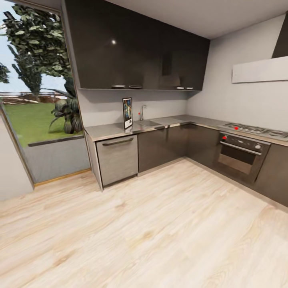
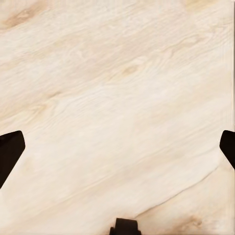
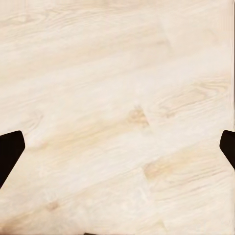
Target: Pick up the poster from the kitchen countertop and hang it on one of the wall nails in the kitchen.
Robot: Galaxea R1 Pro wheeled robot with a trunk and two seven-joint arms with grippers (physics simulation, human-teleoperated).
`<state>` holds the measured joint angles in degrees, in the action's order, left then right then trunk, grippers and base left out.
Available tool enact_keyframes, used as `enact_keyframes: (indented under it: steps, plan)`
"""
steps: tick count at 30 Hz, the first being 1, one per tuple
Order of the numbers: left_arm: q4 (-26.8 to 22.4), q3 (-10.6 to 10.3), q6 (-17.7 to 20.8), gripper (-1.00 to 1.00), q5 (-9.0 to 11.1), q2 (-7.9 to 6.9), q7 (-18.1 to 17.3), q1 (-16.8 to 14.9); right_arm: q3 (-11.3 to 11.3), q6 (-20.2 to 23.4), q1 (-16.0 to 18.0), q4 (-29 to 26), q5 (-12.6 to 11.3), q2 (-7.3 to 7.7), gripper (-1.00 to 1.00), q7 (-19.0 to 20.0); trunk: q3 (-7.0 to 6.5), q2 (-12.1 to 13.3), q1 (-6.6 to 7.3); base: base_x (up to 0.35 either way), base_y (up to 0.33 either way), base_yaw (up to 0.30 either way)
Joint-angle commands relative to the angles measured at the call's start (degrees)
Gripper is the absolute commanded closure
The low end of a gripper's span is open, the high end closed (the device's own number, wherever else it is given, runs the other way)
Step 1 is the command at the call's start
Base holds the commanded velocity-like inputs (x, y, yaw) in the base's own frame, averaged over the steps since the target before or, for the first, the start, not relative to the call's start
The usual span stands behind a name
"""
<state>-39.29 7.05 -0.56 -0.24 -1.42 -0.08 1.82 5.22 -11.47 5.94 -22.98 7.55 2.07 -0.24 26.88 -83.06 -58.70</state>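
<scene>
The poster (image 1: 127, 113) stands upright on the kitchen countertop (image 1: 108, 130), near its front edge, just left of the sink (image 1: 149, 123) and chrome tap (image 1: 141, 112). It has a white border and colourful figures on dark blue. It is several steps away across the floor. The wall nails are too small to make out on the light-grey walls. My left gripper (image 2: 117, 147) is open, its dark fingertips (image 2: 10, 152) wide apart over bare wooden floor. My right gripper (image 3: 117, 147) is open too, also facing floor with nothing between its fingers.
Dark cabinets run under the L-shaped worktop, with a dishwasher front (image 1: 117, 159) at its left end. An oven (image 1: 240, 156) and hob (image 1: 250, 129) sit on the right run. Dark wall cupboards (image 1: 136, 48) hang above. A large window (image 1: 36, 100) is at left. Light wooden floor (image 1: 144, 232) stretches ahead.
</scene>
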Motion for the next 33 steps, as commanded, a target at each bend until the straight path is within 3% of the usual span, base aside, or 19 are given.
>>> enact_keyframes:
  steps: [1, 17, 33]
  plan:
    - [-0.1, 0.1, -0.1, -1.00, 0.0, 0.01, 0.0, 0.0, 0.2, -0.1, 0.0, 0.0, 0.3, 0.04, -1.00, 0.0, 0.05, 0.0, -0.03, 0.272, -0.227, 0.065]
    - [-0.1, 0.1, -0.1, -1.00, 0.0, 0.01, 0.0, 0.0, 0.2, -0.1, 0.0, 0.0, 0.3, 0.04, -1.00, 0.0, 0.05, 0.0, -0.03, 0.272, -0.223, 0.010]
    - [-0.1, 0.1, -0.1, -1.00, 0.0, 0.01, 0.0, 0.0, 0.2, -0.1, 0.0, 0.0, 0.4, 0.04, -1.00, 0.0, 0.05, 0.0, -0.03, 0.330, -0.003, 0.000]
